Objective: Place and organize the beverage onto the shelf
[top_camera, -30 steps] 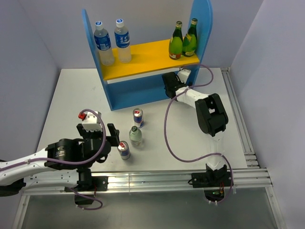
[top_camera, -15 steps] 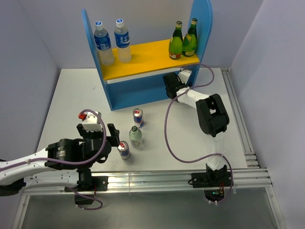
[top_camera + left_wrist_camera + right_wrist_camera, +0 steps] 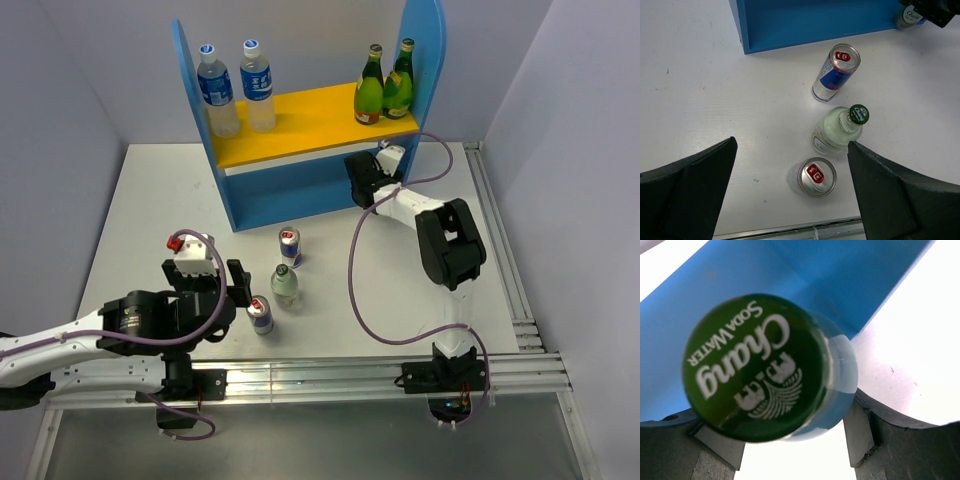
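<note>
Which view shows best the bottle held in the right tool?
The right wrist view: the bottle fills it, held by the right tool, its lettering readable. The left wrist view shows only a bit at its top right corner. In the top view the tool hides it.

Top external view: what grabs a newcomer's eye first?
The tall blue shelf, water bottles and dark green bottles on its yellow board. At its lower level the right tool grips a green-capped bottle; two cans and another bottle stand by the open left tool.
</note>
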{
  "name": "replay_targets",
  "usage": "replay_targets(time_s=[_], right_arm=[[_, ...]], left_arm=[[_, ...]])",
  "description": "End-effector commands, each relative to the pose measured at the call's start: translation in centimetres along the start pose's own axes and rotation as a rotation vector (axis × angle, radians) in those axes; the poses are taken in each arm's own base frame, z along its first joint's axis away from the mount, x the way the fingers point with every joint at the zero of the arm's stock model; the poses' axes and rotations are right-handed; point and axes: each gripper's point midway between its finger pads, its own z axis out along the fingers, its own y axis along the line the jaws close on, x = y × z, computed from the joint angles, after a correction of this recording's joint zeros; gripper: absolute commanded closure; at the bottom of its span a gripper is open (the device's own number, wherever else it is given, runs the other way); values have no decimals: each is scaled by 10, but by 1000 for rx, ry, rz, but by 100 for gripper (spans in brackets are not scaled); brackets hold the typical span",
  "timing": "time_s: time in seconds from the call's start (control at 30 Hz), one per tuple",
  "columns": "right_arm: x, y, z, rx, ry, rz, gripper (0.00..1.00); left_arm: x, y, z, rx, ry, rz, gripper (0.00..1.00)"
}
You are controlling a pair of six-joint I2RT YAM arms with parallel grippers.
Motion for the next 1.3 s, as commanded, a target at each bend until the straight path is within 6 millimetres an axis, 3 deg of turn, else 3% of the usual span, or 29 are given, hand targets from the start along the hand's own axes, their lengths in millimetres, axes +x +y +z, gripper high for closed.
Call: replay_targets(time_s=[0.0,0.17,0.37,0.4,0.43,0.5,0.53,0.7,0.83,0.97,1.17,1.27], right_arm=[[-54,25,-4,-43,-110,116,100],[-73,34,-5,-48,-148,141,100],[-78,43,2,-51,-175,146,100],[-78,43,4,-54,-179,149,95],[-76,43,5,-59,-183,154,60],[-83,47,1,-91,-209,179,7],[-86,47,-1,-98,-218,190,0],[-95,47,-5,-118,-266,239,0],[-91,42,-8,-111,-257,254,0],[-91,38,-25,-164,-250,255,0],[-73,72,-45,-410,-167,111,0],[-66,76,-47,-447,-146,66,0]], left_arm=[[-14,-3,-5,7,-25,-41,1],[-14,-3,-4,9,-26,-39,1],[-13,-3,-3,2,-25,-30,1],[-13,-4,-3,2,-23,-30,1],[-12,-4,-3,0,-24,-27,1],[-13,-4,-3,1,-24,-26,1],[-12,-4,-3,-1,-23,-23,1],[-11,-5,-3,1,-21,-21,1],[-11,-5,-3,2,-20,-19,1],[-11,-5,-4,2,-22,-22,1],[-12,-6,-4,8,-24,-24,1],[-12,-5,-5,2,-22,-22,1]])
